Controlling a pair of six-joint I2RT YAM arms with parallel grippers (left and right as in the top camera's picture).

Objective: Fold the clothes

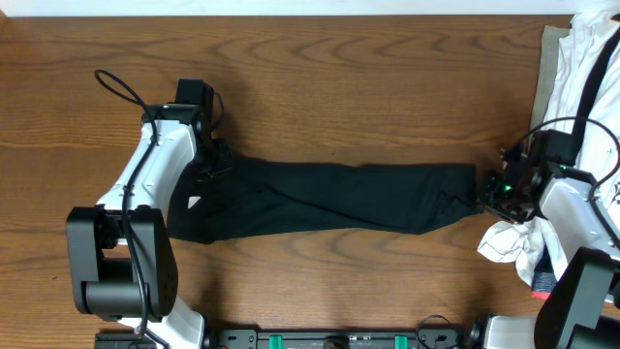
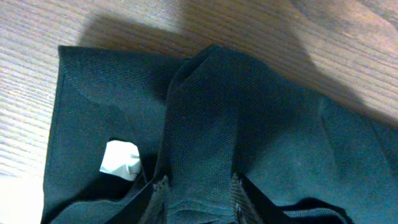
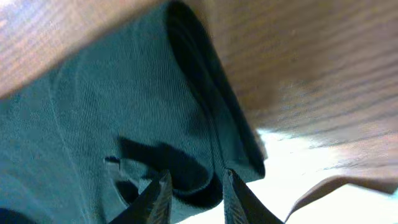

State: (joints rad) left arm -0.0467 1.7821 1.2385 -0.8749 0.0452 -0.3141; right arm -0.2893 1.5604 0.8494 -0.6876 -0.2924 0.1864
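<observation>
A long black garment [image 1: 329, 199] lies stretched left to right across the wooden table. My left gripper [image 1: 211, 160] is at its left end. In the left wrist view a raised ridge of the black fabric [image 2: 205, 124] runs between the jaws [image 2: 199, 193], which are partly open. A white label [image 2: 120, 158] shows beside them. My right gripper [image 1: 484, 199] is at the garment's right end. In the right wrist view its fingers [image 3: 196, 186] are parted over the black hem [image 3: 124, 106].
A pile of white clothes [image 1: 591, 68] lies at the far right edge. A crumpled white cloth [image 1: 509, 242] sits just below my right gripper and also shows in the right wrist view [image 3: 298, 180]. Bare wood surrounds the garment [image 1: 339, 87].
</observation>
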